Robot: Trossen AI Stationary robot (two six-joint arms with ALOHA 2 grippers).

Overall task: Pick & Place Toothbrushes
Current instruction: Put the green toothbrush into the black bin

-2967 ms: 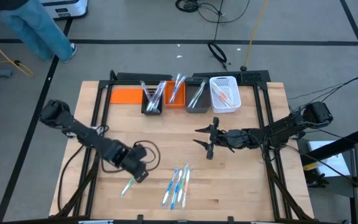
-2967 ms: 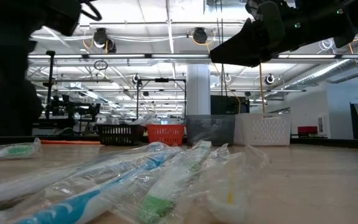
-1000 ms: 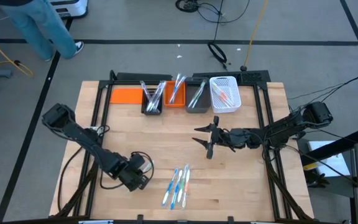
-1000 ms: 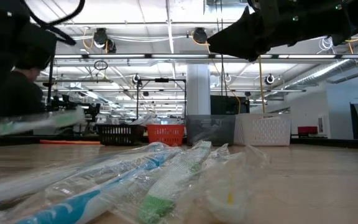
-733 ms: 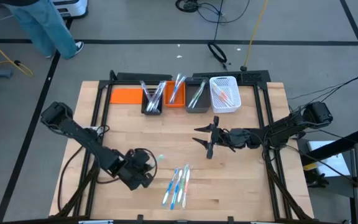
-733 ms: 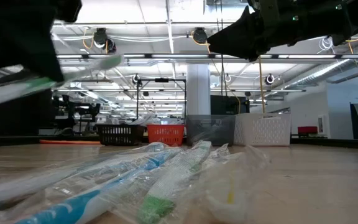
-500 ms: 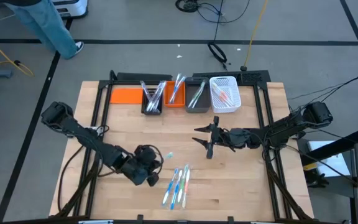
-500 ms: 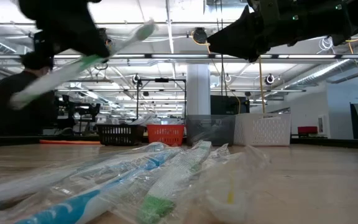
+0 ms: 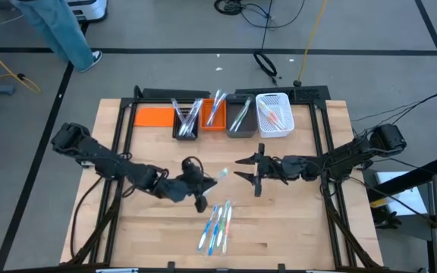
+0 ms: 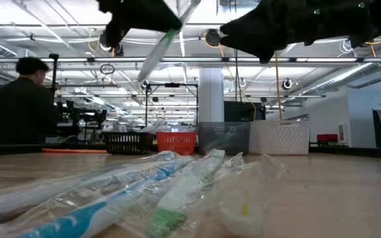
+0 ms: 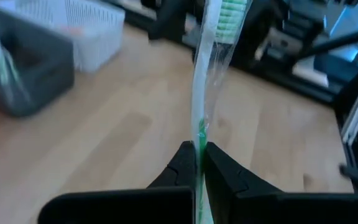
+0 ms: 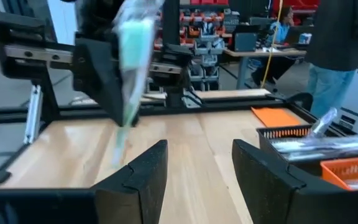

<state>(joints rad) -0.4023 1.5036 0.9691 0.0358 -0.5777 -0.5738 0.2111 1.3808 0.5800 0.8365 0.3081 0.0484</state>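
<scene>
From above, the left gripper (image 9: 202, 189) sits mid-table, clamped on a green toothbrush (image 9: 217, 176) in a clear wrapper whose head points toward the right gripper (image 9: 250, 171), which waits close by with its fingers apart; four loose toothbrushes (image 9: 215, 224) lie near the front edge, and the bins (image 9: 226, 115) along the back already hold others. At table height the held brush (image 10: 157, 46) hangs tilted overhead, with the wrapped pile (image 10: 144, 192) filling the foreground. The left wrist camera shows both fingers (image 11: 182, 163) pinching the brush low on its handle (image 11: 199, 134), head up. The right wrist camera sees that brush (image 12: 129, 50) just ahead of its own parted fingers (image 12: 143, 174), though blur makes the gap between them hard to judge. This looks like the carry, perhaps a handover: next the brush must either reach the parted jaws squarely or swing on to a bin. Three seconds ago this brush lay near the table's left front edge and the left gripper stood beside it; half a second ago it was already lifted, farther left.
</scene>
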